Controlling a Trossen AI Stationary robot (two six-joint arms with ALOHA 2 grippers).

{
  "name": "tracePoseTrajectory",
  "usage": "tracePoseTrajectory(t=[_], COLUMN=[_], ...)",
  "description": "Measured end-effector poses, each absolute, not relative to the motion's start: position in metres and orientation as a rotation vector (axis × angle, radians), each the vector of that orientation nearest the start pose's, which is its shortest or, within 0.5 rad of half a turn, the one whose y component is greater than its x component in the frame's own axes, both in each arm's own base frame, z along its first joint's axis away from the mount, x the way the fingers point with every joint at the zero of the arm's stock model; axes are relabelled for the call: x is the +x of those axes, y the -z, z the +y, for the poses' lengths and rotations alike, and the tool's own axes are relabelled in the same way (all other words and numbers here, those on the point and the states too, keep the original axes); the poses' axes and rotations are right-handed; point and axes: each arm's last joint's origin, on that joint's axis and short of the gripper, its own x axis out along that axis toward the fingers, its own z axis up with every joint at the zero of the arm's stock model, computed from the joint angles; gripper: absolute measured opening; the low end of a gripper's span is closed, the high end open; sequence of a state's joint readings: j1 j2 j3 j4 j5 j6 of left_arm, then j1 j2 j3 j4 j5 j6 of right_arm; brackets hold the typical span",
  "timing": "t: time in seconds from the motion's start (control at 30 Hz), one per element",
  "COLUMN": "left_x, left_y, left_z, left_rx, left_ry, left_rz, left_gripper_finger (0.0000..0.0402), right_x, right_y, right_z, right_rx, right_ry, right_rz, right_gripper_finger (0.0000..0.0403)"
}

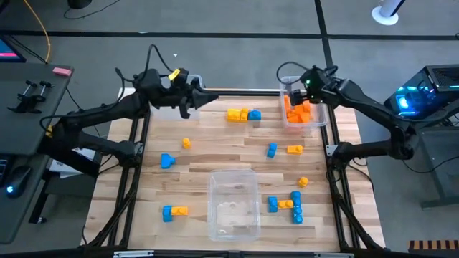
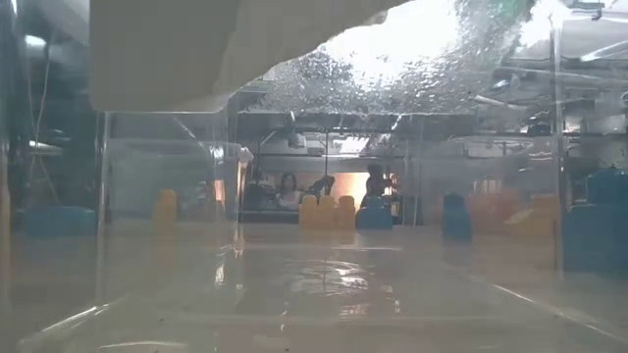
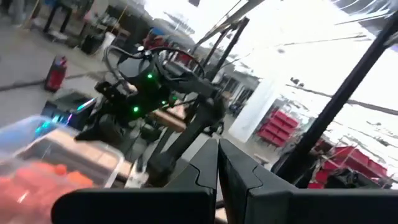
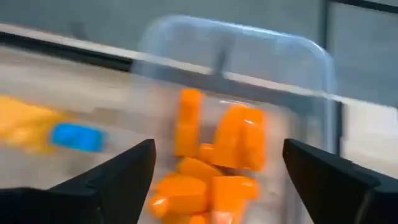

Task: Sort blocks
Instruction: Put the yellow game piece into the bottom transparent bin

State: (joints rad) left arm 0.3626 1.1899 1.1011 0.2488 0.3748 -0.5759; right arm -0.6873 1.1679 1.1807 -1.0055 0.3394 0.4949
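Note:
Blue, orange and yellow-orange blocks lie scattered on the wooden table: a yellow-and-blue row [image 1: 244, 115] at the far middle, a blue block [image 1: 167, 160] at the left, and a blue-and-yellow group [image 1: 287, 204] at the near right. Several orange blocks [image 4: 211, 155] lie in a clear bin [image 1: 315, 120] at the far right. My right gripper [image 1: 292, 92] hangs open and empty over that bin; it also shows in the right wrist view [image 4: 217, 155]. My left gripper [image 1: 204, 99] is shut and empty above the table's far left, pointing toward the right arm; it also shows in the left wrist view [image 3: 217, 171].
A second clear bin [image 1: 233, 204] stands at the near middle of the table and fills the low view [image 2: 167, 226]. Single blocks lie at the middle: a blue one [image 1: 272, 150], a yellow one [image 1: 295, 149] and an orange one [image 1: 186, 143].

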Motion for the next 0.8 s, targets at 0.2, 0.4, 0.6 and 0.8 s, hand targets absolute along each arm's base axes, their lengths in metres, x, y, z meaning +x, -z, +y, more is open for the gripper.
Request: tracePoseTrajectory(t=[0.2,0.4,0.6,0.8], left_x=[0.245,0.247,0.246,0.245], left_y=[-0.41,-0.409,-0.409,-0.409], left_z=[0.073,0.067,0.068,0.075], left_rx=[-0.494,-0.464,-0.452,-0.42], left_ry=[0.094,0.115,0.108,0.079], left_rz=[-0.169,-0.159,-0.16,-0.162], left_gripper_finger=[0.0,0.0,0.0,0.0], right_x=[0.178,0.195,0.198,0.207], right_y=[-0.354,-0.339,-0.322,-0.288], right_z=[-0.097,-0.007,0.081,0.136], right_rx=[0.635,0.629,0.421,0.053], right_ry=[0.442,0.042,-0.135,-0.235], right_rz=[0.772,1.021,1.197,1.291], right_gripper_finger=[0.0353,0.0354,0.0354,0.0355])
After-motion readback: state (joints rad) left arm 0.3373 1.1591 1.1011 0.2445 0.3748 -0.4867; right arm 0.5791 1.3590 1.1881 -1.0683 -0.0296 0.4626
